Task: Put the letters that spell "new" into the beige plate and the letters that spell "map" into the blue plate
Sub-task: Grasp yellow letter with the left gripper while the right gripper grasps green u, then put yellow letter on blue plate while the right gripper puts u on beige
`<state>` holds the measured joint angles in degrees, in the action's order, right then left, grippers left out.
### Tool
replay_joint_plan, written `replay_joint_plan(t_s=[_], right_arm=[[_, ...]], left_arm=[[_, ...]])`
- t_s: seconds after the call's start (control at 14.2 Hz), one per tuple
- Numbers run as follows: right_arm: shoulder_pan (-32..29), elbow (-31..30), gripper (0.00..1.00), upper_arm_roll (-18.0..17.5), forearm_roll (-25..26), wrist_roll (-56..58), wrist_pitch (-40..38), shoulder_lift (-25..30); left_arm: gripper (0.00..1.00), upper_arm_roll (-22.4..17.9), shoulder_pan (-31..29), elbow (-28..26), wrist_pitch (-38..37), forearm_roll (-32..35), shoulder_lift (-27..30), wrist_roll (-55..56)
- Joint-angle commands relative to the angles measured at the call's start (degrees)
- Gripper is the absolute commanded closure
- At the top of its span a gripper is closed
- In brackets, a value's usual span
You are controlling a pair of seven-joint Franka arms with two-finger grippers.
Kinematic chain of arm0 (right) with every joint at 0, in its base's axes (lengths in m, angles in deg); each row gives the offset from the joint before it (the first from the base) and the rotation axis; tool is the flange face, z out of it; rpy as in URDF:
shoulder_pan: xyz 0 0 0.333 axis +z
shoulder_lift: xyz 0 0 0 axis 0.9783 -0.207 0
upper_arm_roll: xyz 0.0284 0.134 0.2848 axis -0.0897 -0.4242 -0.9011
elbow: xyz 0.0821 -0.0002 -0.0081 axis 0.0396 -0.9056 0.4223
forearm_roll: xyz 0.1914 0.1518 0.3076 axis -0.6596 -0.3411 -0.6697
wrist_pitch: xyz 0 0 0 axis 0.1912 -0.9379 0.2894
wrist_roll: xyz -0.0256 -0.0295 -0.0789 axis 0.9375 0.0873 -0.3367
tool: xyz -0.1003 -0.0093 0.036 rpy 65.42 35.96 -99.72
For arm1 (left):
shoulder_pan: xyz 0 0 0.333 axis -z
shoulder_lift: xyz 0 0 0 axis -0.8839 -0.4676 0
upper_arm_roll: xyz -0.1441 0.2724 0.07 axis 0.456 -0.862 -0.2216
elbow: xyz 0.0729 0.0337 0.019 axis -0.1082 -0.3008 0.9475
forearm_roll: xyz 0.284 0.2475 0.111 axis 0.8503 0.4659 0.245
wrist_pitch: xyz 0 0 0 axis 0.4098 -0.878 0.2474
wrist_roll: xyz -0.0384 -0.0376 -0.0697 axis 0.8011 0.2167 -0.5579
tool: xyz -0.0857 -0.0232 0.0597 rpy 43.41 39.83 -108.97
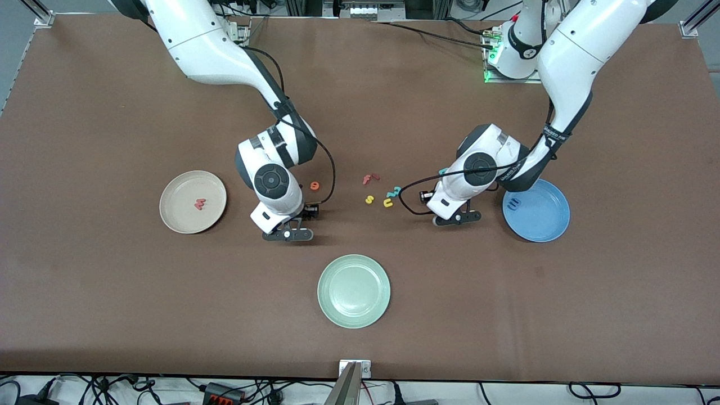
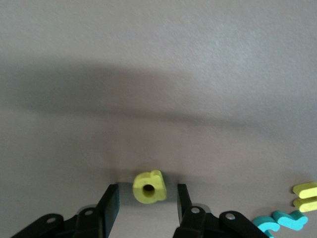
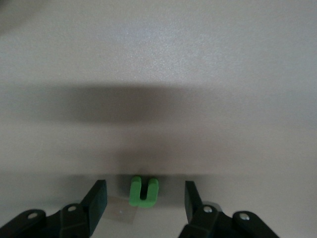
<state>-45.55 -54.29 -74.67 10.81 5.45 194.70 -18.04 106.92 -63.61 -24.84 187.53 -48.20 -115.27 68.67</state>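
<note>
Left end effector [image 2: 147, 201] down at mid-worktop, fingers narrowly apart, straddling yellow a [image 2: 148, 187], not yet pinching. Right end effector [image 3: 143, 201] likewise around green n [image 3: 143, 191]. Foam letters: light, soft, squashy; pinch flat sides gently.

Robot lab: brown table [image 1: 84, 292], floor cables [image 1: 225, 391].
</note>
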Motion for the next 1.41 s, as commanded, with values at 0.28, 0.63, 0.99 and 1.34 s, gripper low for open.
replay_joint_plan(t_s=[0.28,0.63,0.99,1.34], right_arm=[[0.6,1.2,0.43,0.5,-0.4,-2.4,-0.9,-0.7],[0.6,0.4,0.49,0.5,-0.5,-3.1,-1.0,-0.8],[0.6,0.0,0.83,0.5,-0.5,-4.4,-1.1,-0.7],[-1.5,0.3,0.86,1.3,-0.3,-3.7,-3.3,1.4]], left_arm=[[0.73,-1.8,1.2,1.1,0.3,7.3,-1.0,3.0],[0.86,-1.7,0.2,1.2,-1.3,7.3,1.3,2.4],[0.85,-1.5,-4.6,1.2,-13.5,7.4,9.6,-11.0],[0.84,-1.8,-11.4,1.0,-22.8,7.4,12.9,-23.1]])
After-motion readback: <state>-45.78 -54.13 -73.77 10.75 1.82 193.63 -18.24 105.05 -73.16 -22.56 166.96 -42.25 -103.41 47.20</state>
